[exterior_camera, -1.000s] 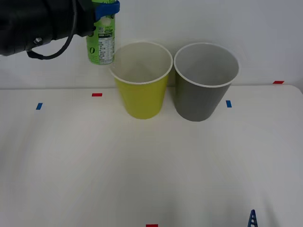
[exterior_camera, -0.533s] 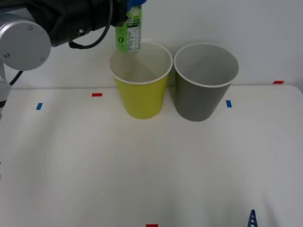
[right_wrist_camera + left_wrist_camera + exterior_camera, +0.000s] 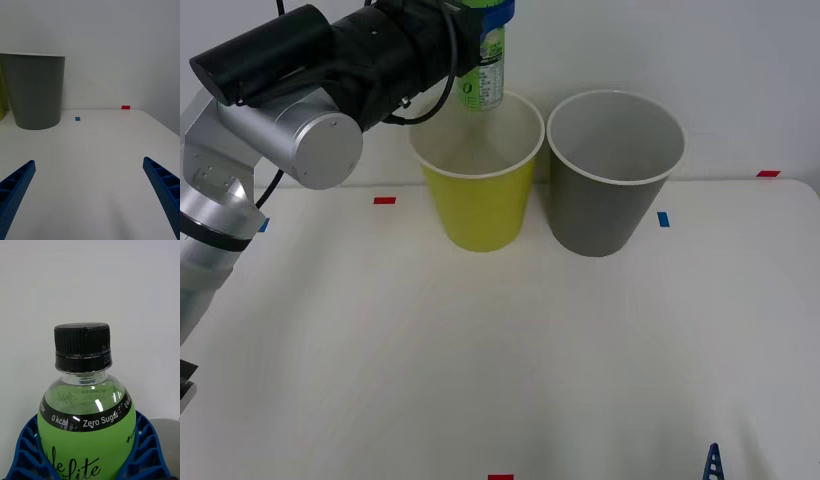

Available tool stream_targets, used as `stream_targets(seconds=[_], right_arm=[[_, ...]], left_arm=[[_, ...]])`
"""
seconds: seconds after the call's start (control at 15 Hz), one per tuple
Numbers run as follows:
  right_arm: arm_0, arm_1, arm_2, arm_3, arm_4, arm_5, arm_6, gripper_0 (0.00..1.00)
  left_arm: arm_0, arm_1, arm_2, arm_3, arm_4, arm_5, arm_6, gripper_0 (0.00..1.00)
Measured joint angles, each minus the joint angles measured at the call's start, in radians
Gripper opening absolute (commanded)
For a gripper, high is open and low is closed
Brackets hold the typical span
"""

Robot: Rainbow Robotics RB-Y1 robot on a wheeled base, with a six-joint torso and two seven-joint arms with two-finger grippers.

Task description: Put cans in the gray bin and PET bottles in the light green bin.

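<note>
My left gripper [image 3: 485, 14] is shut on the PET bottle [image 3: 482, 70], a small clear bottle with a bright green label, and holds it upright over the back rim of the light green bin [image 3: 480, 210]. In the left wrist view the PET bottle [image 3: 86, 427] shows its black cap [image 3: 82, 347], with the blue fingers [image 3: 146, 453] wrapped around its body. The gray bin [image 3: 605, 215] stands just to the right of the green one, and the gray bin [image 3: 35, 92] also appears in the right wrist view. My right gripper [image 3: 90, 198] is open, low over the table's front right. No cans are in view.
Small red [image 3: 384, 200] and blue [image 3: 663, 219] tape marks dot the white table [image 3: 500, 360]. A white wall rises just behind the two bins. One blue fingertip [image 3: 714, 462] of the right gripper shows at the front edge.
My left arm has carried the bottle to the right, from left of the light green bin to above its back rim. The right gripper has not moved.
</note>
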Motion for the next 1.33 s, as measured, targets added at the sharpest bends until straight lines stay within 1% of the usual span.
stream_targets(seconds=[0.27,0.73,0.8,0.87,0.93,1.13,1.33], right_arm=[[0.0,0.0,0.0,0.0,0.0,0.0,0.0,1.0],[0.0,0.0,0.0,0.0,0.0,0.0,0.0,1.0],[0.0,0.0,0.0,0.0,0.0,0.0,0.0,1.0],[0.0,0.0,0.0,0.0,0.0,0.0,0.0,1.0],[0.0,0.0,0.0,0.0,0.0,0.0,0.0,1.0],[0.0,0.0,0.0,0.0,0.0,0.0,0.0,1.0],[0.0,0.0,0.0,0.0,0.0,0.0,0.0,1.0]], left_arm=[[0.034,-0.017,-0.002,0.002,-0.01,-0.035,0.0,0.0],[0.036,-0.03,-0.002,0.005,-0.019,-0.054,0.015,0.0],[0.036,-0.03,-0.002,0.005,-0.019,-0.055,0.016,0.11],[0.036,-0.03,-0.002,0.005,-0.019,-0.059,0.016,0.85],[0.036,-0.03,-0.002,0.005,-0.021,-0.063,0.017,1.0],[0.037,-0.028,-0.002,0.012,-0.029,-0.079,0.016,1.0],[0.036,-0.016,0.0,0.033,-0.036,-0.13,0.009,1.0]])
